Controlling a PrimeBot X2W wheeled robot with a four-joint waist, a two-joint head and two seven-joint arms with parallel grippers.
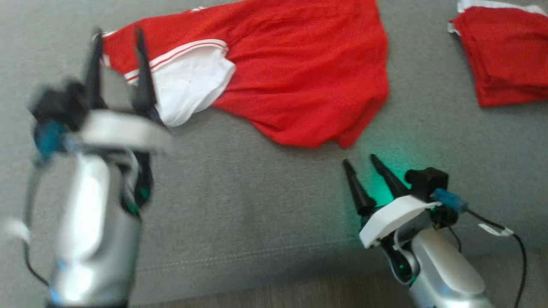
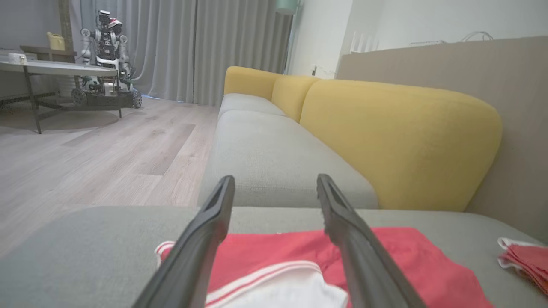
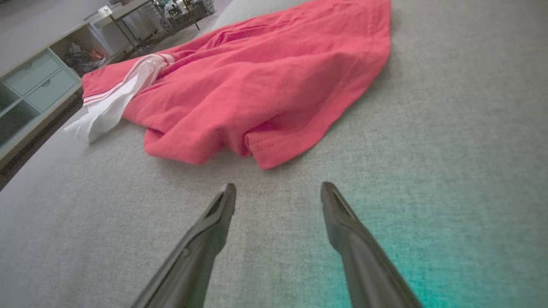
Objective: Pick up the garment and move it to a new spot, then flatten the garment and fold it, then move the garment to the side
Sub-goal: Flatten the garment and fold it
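My left gripper (image 1: 118, 40) and right gripper (image 1: 358, 161) both stand spread and empty; the garment (image 1: 299, 68) lies crumpled at twelve o'clock on the sofa seat (image 1: 239, 205), not yet flattened or folded.

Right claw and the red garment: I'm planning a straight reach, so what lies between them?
Bare grey cushion lies between the right claw and the red garment, as the right wrist view shows.
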